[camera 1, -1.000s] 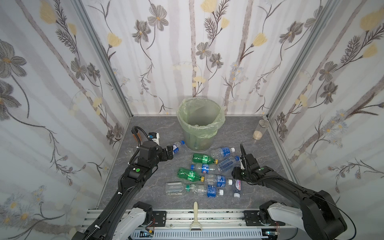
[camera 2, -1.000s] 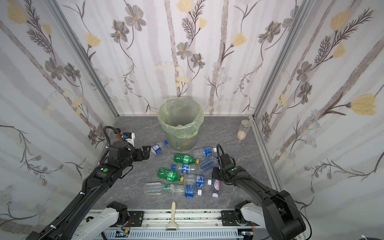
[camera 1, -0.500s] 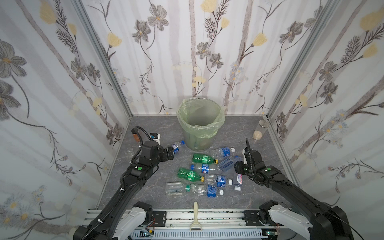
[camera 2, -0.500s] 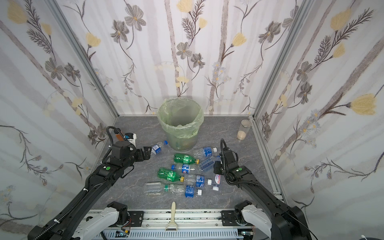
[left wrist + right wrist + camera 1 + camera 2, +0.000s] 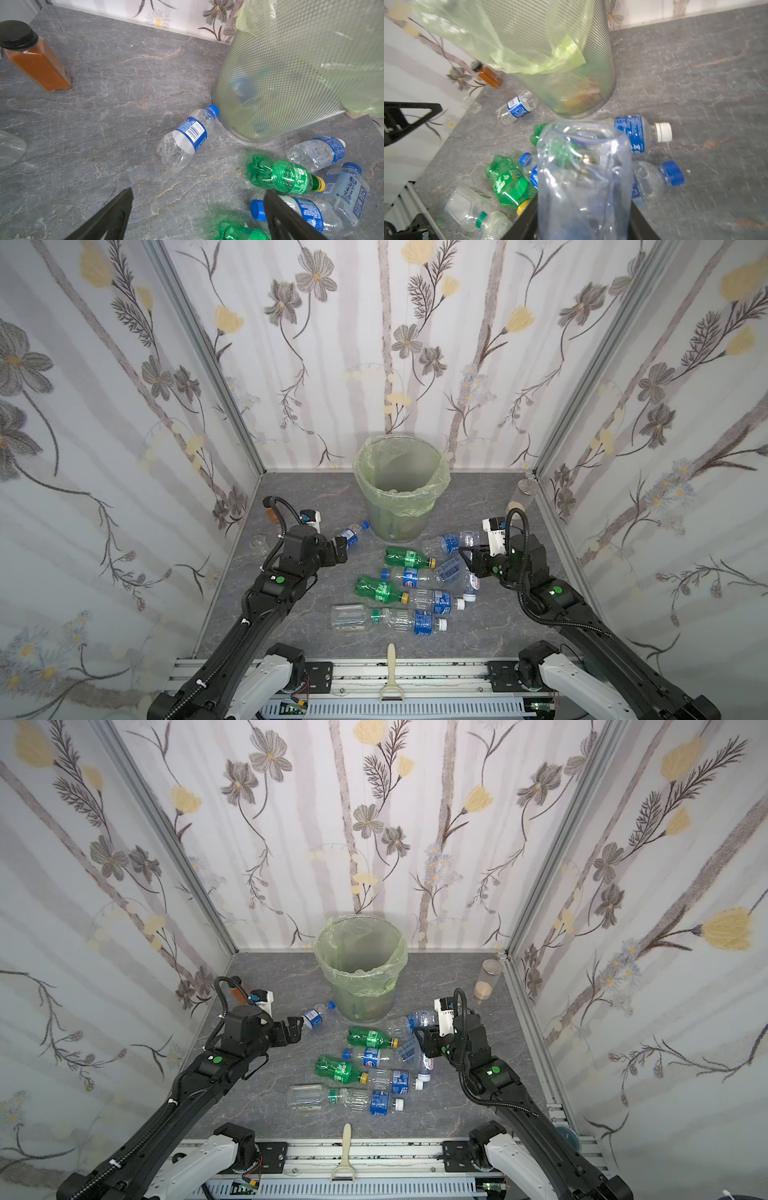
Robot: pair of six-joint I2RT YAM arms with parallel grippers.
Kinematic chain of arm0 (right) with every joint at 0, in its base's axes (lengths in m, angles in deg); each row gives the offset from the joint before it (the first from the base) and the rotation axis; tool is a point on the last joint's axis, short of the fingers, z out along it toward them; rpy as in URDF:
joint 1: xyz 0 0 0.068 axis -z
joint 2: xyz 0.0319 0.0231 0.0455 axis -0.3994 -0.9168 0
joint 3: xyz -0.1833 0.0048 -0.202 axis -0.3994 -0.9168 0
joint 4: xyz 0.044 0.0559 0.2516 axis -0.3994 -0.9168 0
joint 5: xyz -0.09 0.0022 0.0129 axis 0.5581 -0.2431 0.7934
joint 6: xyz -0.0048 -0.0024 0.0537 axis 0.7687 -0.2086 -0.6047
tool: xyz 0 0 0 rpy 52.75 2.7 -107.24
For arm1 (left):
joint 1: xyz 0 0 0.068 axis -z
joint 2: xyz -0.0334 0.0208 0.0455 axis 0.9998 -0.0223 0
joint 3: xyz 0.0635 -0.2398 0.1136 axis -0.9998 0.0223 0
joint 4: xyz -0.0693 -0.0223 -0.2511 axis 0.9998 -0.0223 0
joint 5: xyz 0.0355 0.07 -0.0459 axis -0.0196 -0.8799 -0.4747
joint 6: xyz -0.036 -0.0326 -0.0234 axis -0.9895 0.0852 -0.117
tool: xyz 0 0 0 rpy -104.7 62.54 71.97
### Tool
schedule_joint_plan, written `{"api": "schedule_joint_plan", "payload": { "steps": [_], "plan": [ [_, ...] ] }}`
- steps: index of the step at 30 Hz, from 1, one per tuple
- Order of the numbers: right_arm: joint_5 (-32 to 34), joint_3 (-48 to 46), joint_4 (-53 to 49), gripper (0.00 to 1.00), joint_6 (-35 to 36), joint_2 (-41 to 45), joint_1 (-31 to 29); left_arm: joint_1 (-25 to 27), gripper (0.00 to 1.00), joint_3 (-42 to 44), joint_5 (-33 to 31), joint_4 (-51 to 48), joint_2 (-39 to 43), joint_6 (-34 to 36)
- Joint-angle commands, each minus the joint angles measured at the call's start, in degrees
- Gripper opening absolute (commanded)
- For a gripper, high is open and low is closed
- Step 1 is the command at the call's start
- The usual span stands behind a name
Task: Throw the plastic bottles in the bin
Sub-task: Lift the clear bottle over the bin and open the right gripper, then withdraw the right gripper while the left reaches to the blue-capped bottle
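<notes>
The bin [image 5: 361, 472] stands at the back middle, a mesh basket lined with a pale green bag, also in both wrist views [image 5: 280, 83] [image 5: 560, 62]. Several plastic bottles lie in front of it: green ones [image 5: 409, 558] and clear blue-labelled ones [image 5: 432, 600]. My right gripper [image 5: 467, 568] [image 5: 583, 220] is shut on a clear bottle with a red-lettered label [image 5: 471, 583] [image 5: 583, 176], held off the floor. My left gripper [image 5: 340, 549] [image 5: 198, 194] is open and empty, just short of a blue-capped bottle [image 5: 351, 535] [image 5: 187, 139] lying beside the bin.
An amber jar with a black lid [image 5: 35, 60] and a small clear glass [image 5: 257, 541] stand by the left wall. A tall clear cylinder [image 5: 521, 497] is in the back right corner. A brush [image 5: 390, 668] lies at the front edge.
My right gripper has risen from the floor and moved towards the bin, carrying the red-lettered bottle. The left gripper has hardly shifted and stays open.
</notes>
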Motion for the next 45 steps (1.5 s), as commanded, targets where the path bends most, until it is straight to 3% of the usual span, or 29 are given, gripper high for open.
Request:
{"api": "schedule_joint_plan", "payload": {
  "steps": [1, 6, 10, 12, 14, 19, 27, 45],
  "plan": [
    [-7.3, 5.3, 12.5, 0.48, 0.9, -2.0, -0.1, -0.1, 1.00, 0.2, 0.1, 1.7, -0.4, -1.3],
    [-11.7, 29.0, 19.2, 0.49, -1.7, -19.0, -0.2, 0.0, 1.00, -1.5, 2.5, 1.9, -1.8, -2.7],
    [-9.5, 54.0, 18.9, 0.75, -8.9, -38.2, -0.1, -0.1, 1.00, -2.5, 3.4, 2.5, -3.3, -2.9],
    [-10.6, 63.4, 17.3, 0.81, -10.4, -44.8, 0.4, -0.1, 1.00, -3.1, 4.2, 2.5, -4.3, -2.5],
    [-11.1, 65.9, 16.4, 0.86, -11.9, -46.3, 1.2, -0.1, 1.00, -3.4, 3.8, 2.5, -4.7, -2.4],
    [-12.1, 56.6, 15.8, 0.91, -8.9, -39.9, 3.5, -0.1, 1.00, -4.3, 4.9, 2.9, -6.5, -0.8],
    [-13.3, 40.0, 12.5, 0.91, -4.1, -27.2, 6.1, -0.2, 1.00, -7.2, 2.8, 3.1, -13.1, 1.8],
    [-6.8, 7.8, 10.6, 0.94, 0.8, -8.8, 9.9, -0.7, 0.96, -14.2, 2.5, 7.1, -32.8, 7.8]
  ]
}}
